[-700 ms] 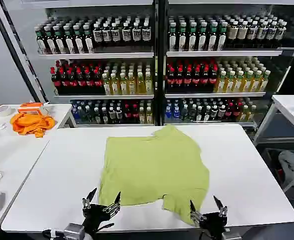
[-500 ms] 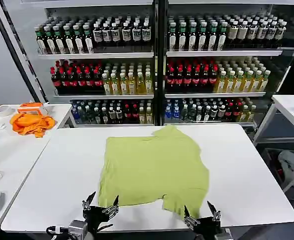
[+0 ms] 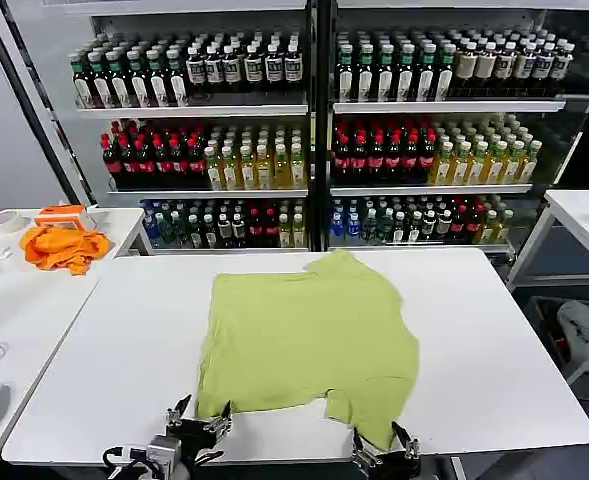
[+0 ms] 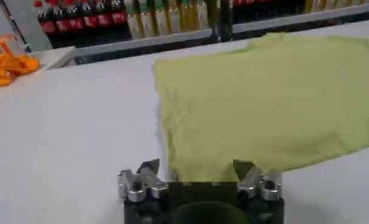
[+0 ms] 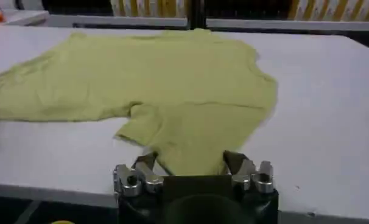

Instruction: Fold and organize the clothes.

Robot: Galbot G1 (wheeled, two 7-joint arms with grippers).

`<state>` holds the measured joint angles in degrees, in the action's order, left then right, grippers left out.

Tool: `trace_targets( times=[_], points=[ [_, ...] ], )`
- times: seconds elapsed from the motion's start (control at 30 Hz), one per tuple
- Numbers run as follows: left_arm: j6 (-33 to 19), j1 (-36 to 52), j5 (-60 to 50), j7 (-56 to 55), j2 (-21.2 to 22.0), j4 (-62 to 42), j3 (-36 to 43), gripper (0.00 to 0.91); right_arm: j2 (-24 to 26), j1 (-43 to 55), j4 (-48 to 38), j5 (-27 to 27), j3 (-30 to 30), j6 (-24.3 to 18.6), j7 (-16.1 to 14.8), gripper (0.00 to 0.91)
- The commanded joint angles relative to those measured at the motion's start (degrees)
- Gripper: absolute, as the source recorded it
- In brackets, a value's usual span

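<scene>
The clothes are one yellow-green T-shirt [image 3: 309, 338], lying flat in the middle of the white table [image 3: 494, 380]; it also fills the upper part of the left wrist view [image 4: 270, 103] and spreads across the right wrist view [image 5: 172, 91]. My left gripper [image 3: 198, 417] stands open at the table's near edge, at the shirt's near left corner. My right gripper [image 3: 385, 457] is open too, just in front of the shirt's near right flap. Nothing is between either pair of fingers; the cloth's hem lies just past the left gripper [image 4: 195, 169] and the right gripper [image 5: 190, 163].
An orange cloth [image 3: 64, 247] lies on a side table [image 3: 14, 310] at the left. Shelves of bottles [image 3: 314, 130] stand behind the table. Another white table [image 3: 584, 215] is at the right. Bare tabletop runs on both sides of the shirt.
Both grippers have sunk lower and back toward the table's near edge, the right one also shifting left. The shirt has not moved.
</scene>
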<state>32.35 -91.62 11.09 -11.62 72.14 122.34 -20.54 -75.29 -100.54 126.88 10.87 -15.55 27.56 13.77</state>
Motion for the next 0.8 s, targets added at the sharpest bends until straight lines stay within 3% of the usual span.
trace_targets(
  times=[0.03,0.5,0.8],
  points=[
    [0.7,0.4,0.0,-0.3,-0.1,-1.2,0.0,0.020,-0.2,-0.1,-0.4,1.4,0.7,0.4,0.1,0.000],
    [0.3,0.2,3.5,0.6,-0.4,0.3,-0.4,0.020,1.0,-3.9,7.3,1.7,-2.8,-2.3,-0.5,0.000],
    [-2.3,-2.6,5.0,1.1,-1.1,7.2,-2.5,0.020,2.8,-8.7,16.2,2.1,-6.8,-3.1,-1.0,0.000]
  ],
)
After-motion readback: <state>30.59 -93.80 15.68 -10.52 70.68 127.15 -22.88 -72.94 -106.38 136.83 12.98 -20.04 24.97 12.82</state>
